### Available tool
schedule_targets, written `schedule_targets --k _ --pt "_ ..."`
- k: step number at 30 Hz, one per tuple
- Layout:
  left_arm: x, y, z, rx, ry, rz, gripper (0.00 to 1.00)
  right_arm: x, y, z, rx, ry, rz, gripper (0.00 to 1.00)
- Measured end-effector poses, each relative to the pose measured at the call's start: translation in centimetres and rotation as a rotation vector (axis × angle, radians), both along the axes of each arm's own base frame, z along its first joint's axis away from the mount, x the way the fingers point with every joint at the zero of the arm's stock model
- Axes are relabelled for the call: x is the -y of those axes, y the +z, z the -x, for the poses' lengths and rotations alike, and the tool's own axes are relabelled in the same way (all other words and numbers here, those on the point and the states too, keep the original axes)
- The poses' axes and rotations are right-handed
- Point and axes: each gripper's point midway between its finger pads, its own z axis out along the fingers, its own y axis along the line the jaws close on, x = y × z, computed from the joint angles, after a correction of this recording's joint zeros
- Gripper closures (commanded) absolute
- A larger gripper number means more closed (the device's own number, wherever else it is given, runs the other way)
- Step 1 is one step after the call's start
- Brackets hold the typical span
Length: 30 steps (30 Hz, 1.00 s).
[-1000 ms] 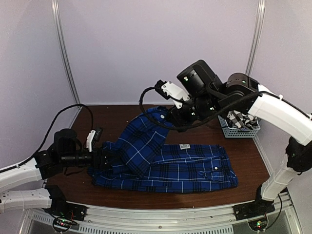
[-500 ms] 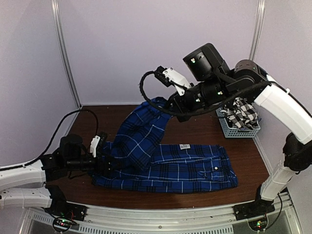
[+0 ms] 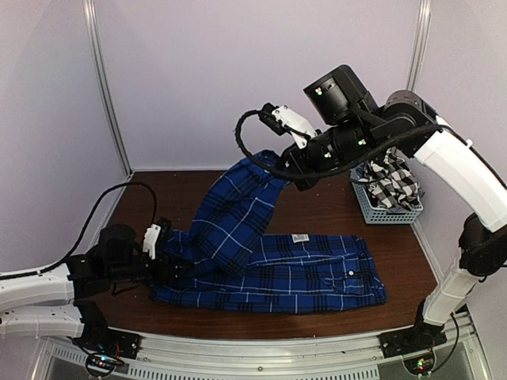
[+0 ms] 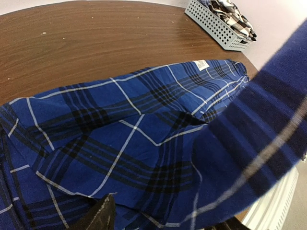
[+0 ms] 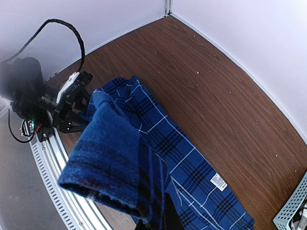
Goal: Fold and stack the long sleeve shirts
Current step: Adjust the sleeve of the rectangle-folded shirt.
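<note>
Sleeve [image 3: 238,214] of royal-blue plaid cloth shirt [image 3: 317,273] hangs from closed right gripper [image 3: 283,176] for folding; open left gripper [image 3: 170,265] should next pinch shirt's edge.

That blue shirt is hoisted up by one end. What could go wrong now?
The right gripper holds the blue plaid shirt up by one end, so the cloth might slip out. The left gripper stands open at the shirt's low edge. If it misses, the whole shirt could drag along.
</note>
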Motion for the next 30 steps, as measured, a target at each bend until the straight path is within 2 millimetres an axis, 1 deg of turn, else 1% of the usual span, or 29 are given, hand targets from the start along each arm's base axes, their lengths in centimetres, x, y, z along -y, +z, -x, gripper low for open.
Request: schedule_targets --k 7,10,12,17,20,21,22,24,30 --pt "-0.6 -1.4 0.7 -0.017 0.005 -0.002 0.36 0.2 -0.1 -0.3 0.002 -0.004 0.006 1.00" --pt "-0.5 -2.0 0.8 -0.023 -0.007 -0.002 0.42 0.2 -0.1 -0.3 0.003 0.000 0.008 1.00" --pt "-0.3 -2.3 0.8 -0.025 -0.016 -0.005 0.50 0.2 -0.1 -0.3 0.003 -0.001 0.008 1.00" --pt "0.2 -3.3 0.8 -0.042 -0.038 -0.019 0.76 0.4 -0.1 -0.5 0.004 -0.005 0.009 1.00" --pt "0.2 -3.6 0.7 -0.044 -0.036 -0.030 0.95 0.4 -0.1 -0.5 0.004 -0.005 0.010 1.00" --pt "0.1 -3.5 0.6 -0.039 -0.031 -0.033 0.99 0.4 -0.1 -0.5 0.005 -0.004 0.010 1.00" --pt "-0.1 -3.3 0.5 -0.034 -0.020 -0.034 1.00 0.4 -0.1 -0.5 0.004 -0.004 0.011 1.00" --pt "-0.5 -2.8 0.3 -0.014 0.003 -0.040 1.00 0.4 -0.2 -0.4 0.002 0.001 0.012 1.00" --pt "-1.6 0.5 -0.5 0.058 0.073 -0.008 1.00 0.1 -0.3 0.1 -0.013 0.041 0.008 1.00"
